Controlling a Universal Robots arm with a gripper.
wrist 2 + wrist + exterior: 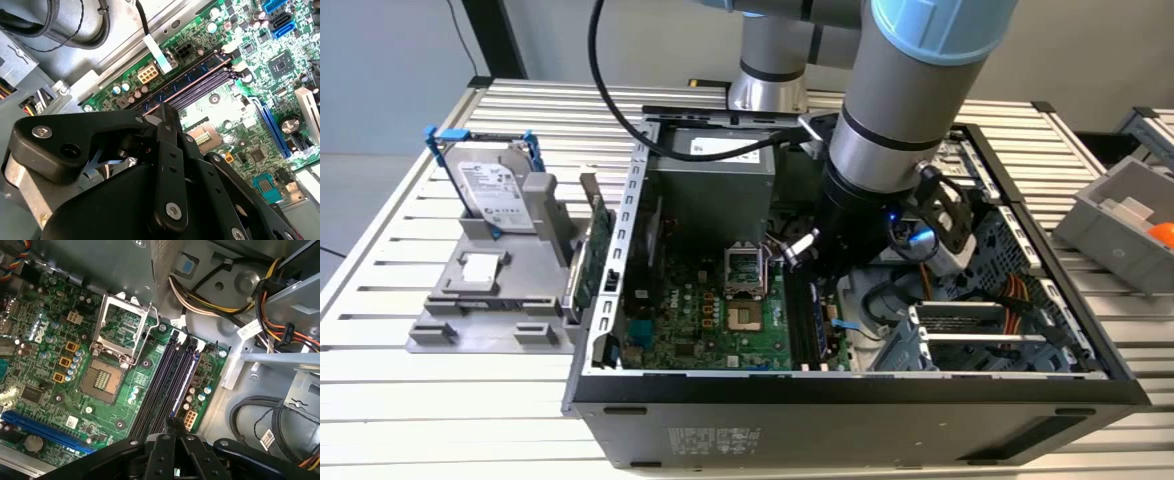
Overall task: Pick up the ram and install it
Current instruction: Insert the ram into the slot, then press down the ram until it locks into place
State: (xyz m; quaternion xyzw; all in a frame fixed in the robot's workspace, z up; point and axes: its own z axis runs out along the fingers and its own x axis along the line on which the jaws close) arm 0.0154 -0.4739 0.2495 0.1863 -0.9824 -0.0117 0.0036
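Observation:
The ram (183, 385) is a thin dark bluish stick standing on edge in the outermost of the long black slots (159, 390) on the green motherboard (50, 340). In the second wrist view the ram (192, 80) runs along the slots (205, 87) away from the fingers. My gripper (172, 426) sits low over the near end of the stick, its black fingers (167, 117) drawn together on the stick's top edge. In the exterior view the gripper (809, 268) reaches down into the open computer case (854, 395), just above the slots (811, 320).
A CPU socket (107, 375) lies beside the slots. Bundled cables (210, 300) and a metal drive cage (987, 330) crowd the other side. Outside the case stand a green expansion card (594, 250), a hard drive in a blue frame (494, 185) and a grey bin (1121, 215).

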